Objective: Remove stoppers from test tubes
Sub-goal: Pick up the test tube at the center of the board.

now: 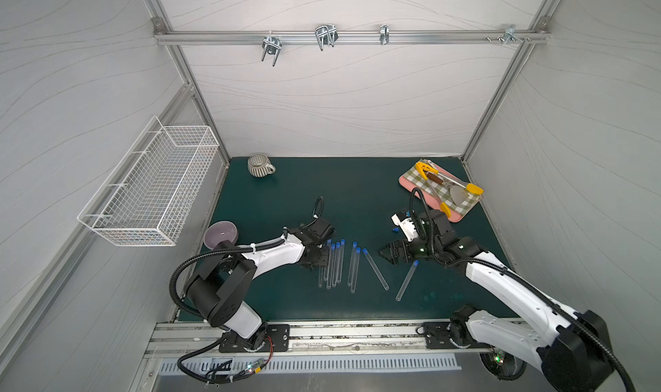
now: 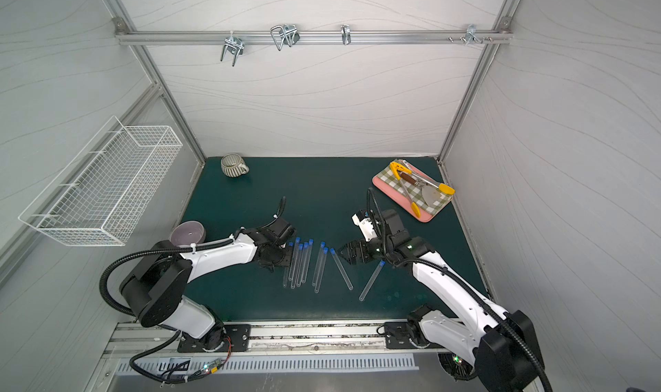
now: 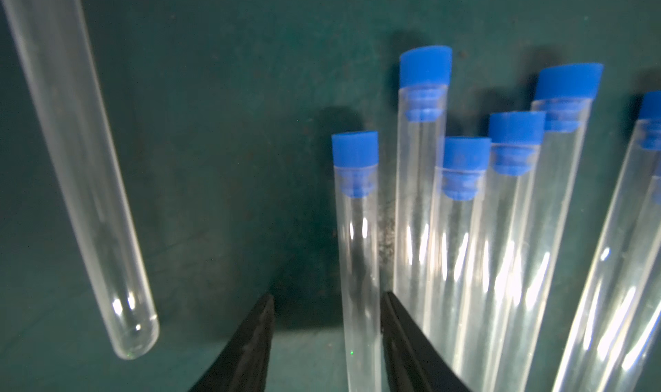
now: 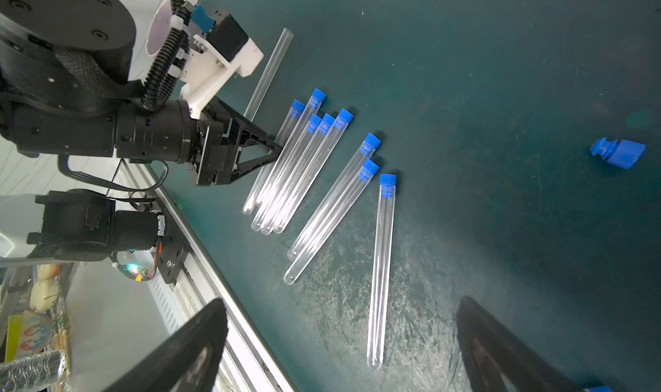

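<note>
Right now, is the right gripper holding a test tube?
No, the right gripper stands wide open and empty above the mat.

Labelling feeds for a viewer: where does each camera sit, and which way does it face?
Top views: high at the front, looking down at the green mat; left arm, right arm show.
Left wrist: above the left gripper, facing down at stoppered test tubes; only fingertips show.
Right wrist: behind the right gripper, facing across the mat; own fingertips, left arm show.
Shared: both wrist views see the stoppered tubes and one open tube.
</note>
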Controlling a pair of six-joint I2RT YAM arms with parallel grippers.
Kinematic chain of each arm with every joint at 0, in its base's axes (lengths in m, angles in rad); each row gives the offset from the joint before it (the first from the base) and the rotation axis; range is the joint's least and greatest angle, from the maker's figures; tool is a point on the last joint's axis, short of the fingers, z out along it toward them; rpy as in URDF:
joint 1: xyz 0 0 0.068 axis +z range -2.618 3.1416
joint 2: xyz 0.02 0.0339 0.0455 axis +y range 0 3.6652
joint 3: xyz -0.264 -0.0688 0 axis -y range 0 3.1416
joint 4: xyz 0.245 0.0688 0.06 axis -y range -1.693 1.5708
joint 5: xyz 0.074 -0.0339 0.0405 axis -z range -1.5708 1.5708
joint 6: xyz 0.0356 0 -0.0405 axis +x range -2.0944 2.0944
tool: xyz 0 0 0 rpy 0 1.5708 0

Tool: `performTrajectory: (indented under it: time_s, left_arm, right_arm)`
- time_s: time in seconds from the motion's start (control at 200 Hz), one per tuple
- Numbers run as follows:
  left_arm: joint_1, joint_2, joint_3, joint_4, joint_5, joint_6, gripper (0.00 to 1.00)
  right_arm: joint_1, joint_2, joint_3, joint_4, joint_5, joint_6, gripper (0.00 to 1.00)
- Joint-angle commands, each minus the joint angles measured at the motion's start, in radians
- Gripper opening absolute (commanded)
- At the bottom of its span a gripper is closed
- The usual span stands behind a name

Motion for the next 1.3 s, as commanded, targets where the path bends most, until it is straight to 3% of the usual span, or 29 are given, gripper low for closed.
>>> performTrajectory:
  time_s: [0.0,0.56,0.75,0.936,1.166,1.296]
  left_arm:
    - [-0.01,0.041,0.006,-0.009,-0.032,-0.016,0.49]
    - [-0.015,0.088,0.022,-0.009,-0.036,-0.009,0.29]
    - [-0.014,0.065,0.039,-0.03,-0.029,-0.005,0.15]
    - [-0.012,-0.002,0.077,-0.082,-0.042,0.03,0.0]
    - [-0.012,-0.164,0.11,-0.161,-0.077,0.102,0.0]
    - [-0.017,-0.291,0.11,-0.172,-0.005,0.157,0.0]
  right_arm:
    - [-0.012,-0.023,-0.011,-0.034,-0.006,-0.03,0.99]
    - [-0.027,-0.032,-0.015,-0.034,-0.013,-0.032,0.99]
    - [-0.03,-0.033,-0.014,-0.038,-0.02,-0.031,0.99]
    - [-0.034,-0.029,-0.005,-0.041,-0.036,-0.035,0.99]
    - [-0.051,-0.014,0.002,-0.024,-0.116,-0.021,0.99]
    - [-0.056,0.002,0.009,0.002,-0.192,-0.008,0.99]
